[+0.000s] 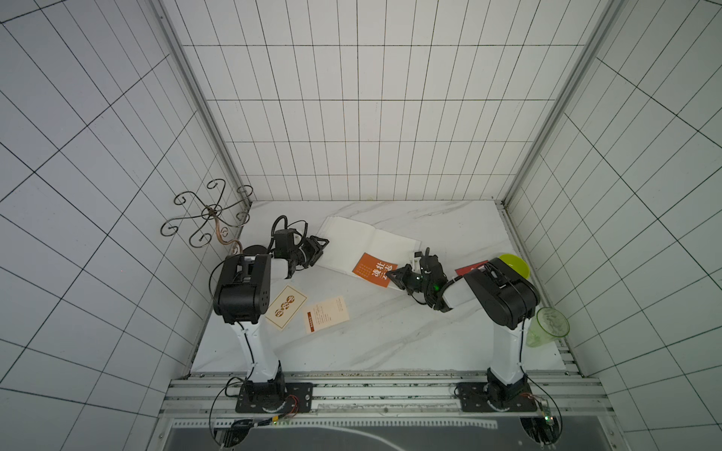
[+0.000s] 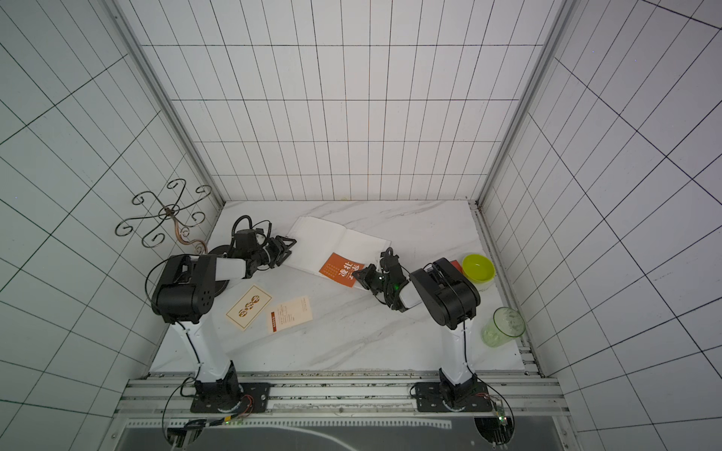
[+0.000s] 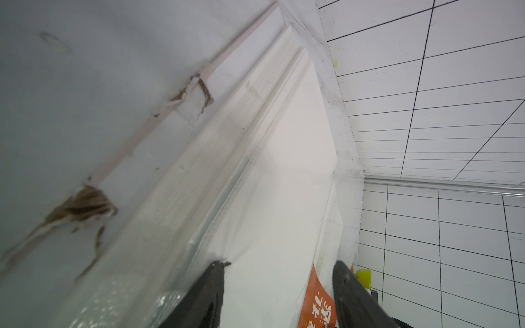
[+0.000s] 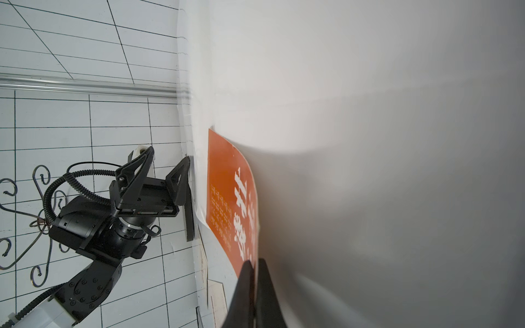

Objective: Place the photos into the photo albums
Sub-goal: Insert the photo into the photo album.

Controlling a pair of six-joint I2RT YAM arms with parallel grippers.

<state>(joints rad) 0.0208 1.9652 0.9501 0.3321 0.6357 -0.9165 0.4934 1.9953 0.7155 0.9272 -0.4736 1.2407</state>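
Marble tabletop (image 1: 390, 336) held the open album (image 1: 351, 238) in both top views, my left gripper (image 1: 325, 245) at its left edge. Left wrist showed its jaws spread wide. Right wrist had my right gripper (image 4: 255, 261) clamped on the orange photo (image 4: 227, 184) (by one edge) over the album.

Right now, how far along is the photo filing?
Done: the album lies open; no card looks fully stored yet.
In hand: the right gripper is shut on an orange card lying over the nearer page. The left gripper is open at the far page edge.
Left: a patterned cream card and a text cream card on the table, and a red card half hidden by the right arm.
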